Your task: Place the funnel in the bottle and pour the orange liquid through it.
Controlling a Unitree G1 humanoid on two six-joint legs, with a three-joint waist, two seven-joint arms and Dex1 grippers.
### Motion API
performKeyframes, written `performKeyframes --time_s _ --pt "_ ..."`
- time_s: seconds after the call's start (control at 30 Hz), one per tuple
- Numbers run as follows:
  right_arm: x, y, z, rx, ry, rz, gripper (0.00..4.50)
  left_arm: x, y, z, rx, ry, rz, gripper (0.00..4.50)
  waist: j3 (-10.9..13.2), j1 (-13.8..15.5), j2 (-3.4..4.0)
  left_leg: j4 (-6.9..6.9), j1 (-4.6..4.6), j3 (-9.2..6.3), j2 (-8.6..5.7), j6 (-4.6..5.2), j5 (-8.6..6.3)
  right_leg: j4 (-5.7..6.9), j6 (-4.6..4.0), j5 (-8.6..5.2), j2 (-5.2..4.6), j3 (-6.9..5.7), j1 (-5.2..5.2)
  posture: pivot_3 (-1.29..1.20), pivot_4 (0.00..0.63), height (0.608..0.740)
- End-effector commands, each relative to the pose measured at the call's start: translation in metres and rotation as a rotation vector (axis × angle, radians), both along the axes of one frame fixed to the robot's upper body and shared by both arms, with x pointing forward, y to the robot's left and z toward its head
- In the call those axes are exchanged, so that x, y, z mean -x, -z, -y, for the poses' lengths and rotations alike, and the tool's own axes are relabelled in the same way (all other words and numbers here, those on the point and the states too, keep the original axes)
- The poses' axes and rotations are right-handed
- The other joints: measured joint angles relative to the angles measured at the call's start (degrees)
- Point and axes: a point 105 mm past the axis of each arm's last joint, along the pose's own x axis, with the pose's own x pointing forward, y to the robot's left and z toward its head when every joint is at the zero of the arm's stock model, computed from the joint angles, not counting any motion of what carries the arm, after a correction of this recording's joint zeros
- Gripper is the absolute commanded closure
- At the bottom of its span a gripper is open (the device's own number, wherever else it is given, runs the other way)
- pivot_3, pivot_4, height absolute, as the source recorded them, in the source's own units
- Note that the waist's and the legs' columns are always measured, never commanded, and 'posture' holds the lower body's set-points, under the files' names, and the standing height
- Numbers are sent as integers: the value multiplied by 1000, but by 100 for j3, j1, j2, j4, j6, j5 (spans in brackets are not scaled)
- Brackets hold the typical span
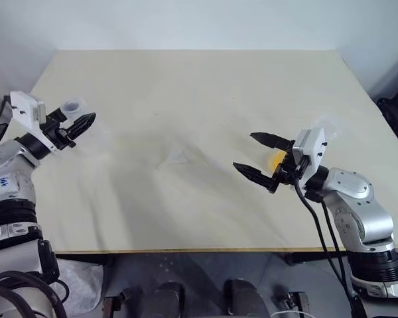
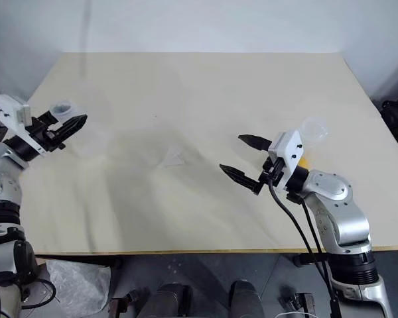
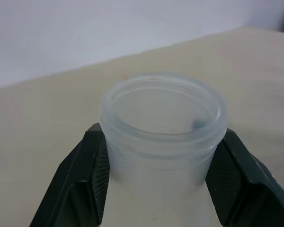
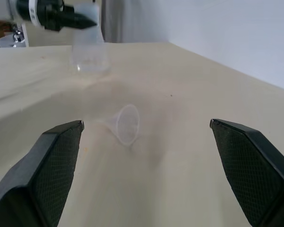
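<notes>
- Fingers (image 3: 92,179) of the left gripper (image 1: 79,124) pinch the neck of the bottle (image 3: 163,127) from both sides, just under its rim; the mouth is open and faces up.
- Bottle sits near the desk's left edge, its clear body faint against the surface (image 2: 93,139).
- Right gripper (image 1: 260,158) hovers above the right half of the desk (image 1: 186,86), fingers (image 4: 57,161) spread wide with nothing between them, pointing toward the desk's middle.
- Funnel (image 4: 125,124) lies on its side near the desk's centre, between the two grippers and apart from both; its cone mouth faces the right gripper.
- Second flask (image 2: 312,132) stands just behind the right gripper, near the right edge; orange liquid (image 1: 276,161) shows low beside that wrist.
- Far half of the desk is bare out to the back edge; the strip along the front edge is also open.
</notes>
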Motion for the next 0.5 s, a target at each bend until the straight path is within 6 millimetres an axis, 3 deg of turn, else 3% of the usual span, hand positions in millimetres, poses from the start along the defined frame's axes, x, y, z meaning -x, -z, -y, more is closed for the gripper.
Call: performKeyframes --time_s 0.03,0.23,0.33,0.5 --pt "8 -10 7 9 -47 26 0 13 -39 25 -3 116 75 2119 0 14 -1 1 -2 -4 -1 0 0 0 0 0 0 0 1 0 150 740" --pt "25 -2 17 57 -129 -32 0 22 -49 98 -40 394 52 2119 2 16 -3 5 -5 -15 -4 1 0 -2 0 0 1 0 7 0 150 740" --pt "30 -1 22 54 -136 -44 0 29 -42 144 -68 583 20 2119 3 31 -4 9 -8 -15 -4 1 0 -4 0 0 2 -2 10 0 150 740" --pt "39 1 31 50 -101 -45 0 37 -30 195 -94 779 -7 2119 5 14 -8 6 -10 -11 -5 1 0 -11 0 0 5 -2 9 0 150 740"
